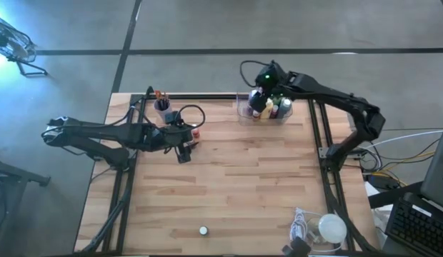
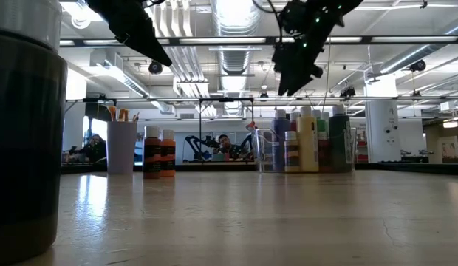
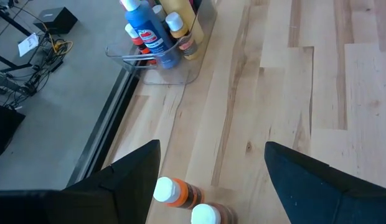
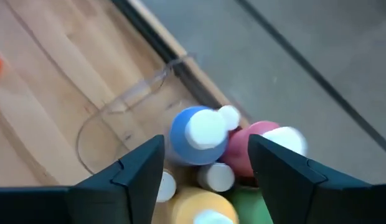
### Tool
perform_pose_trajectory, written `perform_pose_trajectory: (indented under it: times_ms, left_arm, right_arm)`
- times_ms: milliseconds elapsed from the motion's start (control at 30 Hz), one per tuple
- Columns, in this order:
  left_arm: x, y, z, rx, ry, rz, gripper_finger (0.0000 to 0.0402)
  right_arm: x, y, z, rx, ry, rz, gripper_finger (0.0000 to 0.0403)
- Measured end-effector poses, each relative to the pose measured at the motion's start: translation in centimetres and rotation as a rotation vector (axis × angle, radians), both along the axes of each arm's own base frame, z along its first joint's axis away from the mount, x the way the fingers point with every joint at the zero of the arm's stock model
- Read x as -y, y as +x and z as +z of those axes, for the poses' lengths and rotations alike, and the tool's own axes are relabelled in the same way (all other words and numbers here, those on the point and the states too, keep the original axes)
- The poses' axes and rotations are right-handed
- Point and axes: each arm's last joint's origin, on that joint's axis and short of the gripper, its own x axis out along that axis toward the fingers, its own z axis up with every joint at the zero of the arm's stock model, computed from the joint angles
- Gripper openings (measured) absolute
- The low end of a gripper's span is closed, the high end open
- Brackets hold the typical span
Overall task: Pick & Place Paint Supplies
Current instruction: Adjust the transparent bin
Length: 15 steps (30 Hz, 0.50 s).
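Note:
A clear tray (image 1: pixel 244 114) at the table's far edge holds several upright paint bottles: a blue one (image 4: pixel 192 135), a pink one (image 4: pixel 252 148) and a yellow one (image 2: pixel 308 140) among them. My right gripper (image 4: pixel 207 140) hangs open above them, its fingers (image 2: pixel 294 72) clear of the caps. Two orange bottles (image 3: pixel 174 193) with white caps stand upright on the wood left of the tray (image 1: pixel 196 132). My left gripper (image 3: pixel 211 149) is open and raised, just on their near side. A purple cup (image 1: pixel 162 107) at the far left holds brushes.
A white round lump with a coiled cord (image 1: pixel 327 228) lies at the near right corner, a small white thing (image 1: pixel 203 230) near the front edge. A dark cylinder (image 2: pixel 22 133) looms close in the low view. Bare wood (image 1: pixel 250 185) spans the table's middle.

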Motion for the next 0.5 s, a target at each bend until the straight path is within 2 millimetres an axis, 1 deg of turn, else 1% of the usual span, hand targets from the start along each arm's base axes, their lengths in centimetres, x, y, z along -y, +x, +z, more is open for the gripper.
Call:
perform_pose_trajectory:
  times_ms: [67,133,267,400,500]
  left_arm:
    - [0.0,0.0,0.0,0.0,0.0,0.0,0.0292]
    - [0.0,0.0,0.0,0.0,-0.001,0.0,0.0292]
    - [0.0,0.0,0.0,0.001,-0.001,0.001,0.0292]
    - [0.0,0.0,0.0,0.002,-0.003,0.002,0.0292]
    - [0.0,0.0,0.0,0.002,-0.003,0.002,0.0292]
  right_arm:
    - [-0.5,-0.8,1.3,0.025,-0.029,-0.012,0.0216]
    - [-1.1,-2.0,2.6,0.032,-0.072,-0.06,0.0202]
    - [-2.3,-4.7,4.5,0.003,-0.129,-0.175,0.0158]
    - [-2.9,-6.9,4.8,0.004,-0.096,-0.276,0.0092]
    - [-2.8,-8.1,4.1,0.018,-0.066,-0.349,0.0034]
